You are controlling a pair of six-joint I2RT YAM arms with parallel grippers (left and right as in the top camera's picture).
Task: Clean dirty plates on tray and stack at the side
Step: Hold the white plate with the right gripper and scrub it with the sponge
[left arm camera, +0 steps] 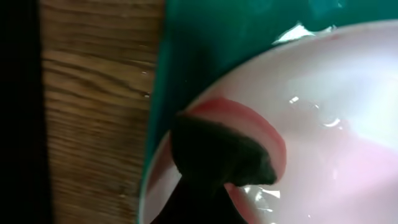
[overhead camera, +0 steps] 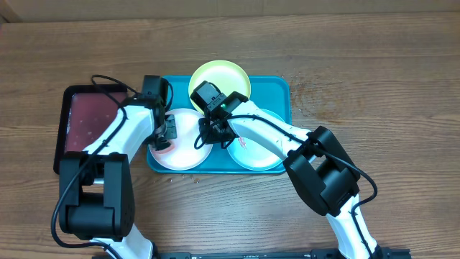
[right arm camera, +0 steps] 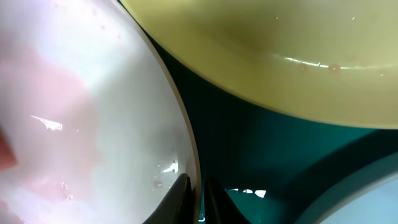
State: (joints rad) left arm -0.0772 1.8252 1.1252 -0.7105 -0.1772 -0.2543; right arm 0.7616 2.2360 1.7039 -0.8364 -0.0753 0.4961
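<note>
The teal tray (overhead camera: 280,93) holds the white plate (overhead camera: 183,147) at its front left, the pale aqua plate (overhead camera: 259,155) at its front right, and the yellow-green plate (overhead camera: 219,75) over its far rim. My left gripper (overhead camera: 164,135) is at the white plate's left edge. In the left wrist view it holds a red sponge with a dark pad (left arm camera: 221,155) on the white plate (left arm camera: 323,124). My right gripper (overhead camera: 210,133) pinches the white plate's right rim. In the right wrist view its fingertips (right arm camera: 198,190) straddle that rim beside the white plate (right arm camera: 93,93).
A black-rimmed dark red tray (overhead camera: 90,119) lies left of the teal tray, under the left arm. Small crumbs (overhead camera: 183,176) lie on the wooden table in front of the teal tray. The right arm crosses over the aqua plate.
</note>
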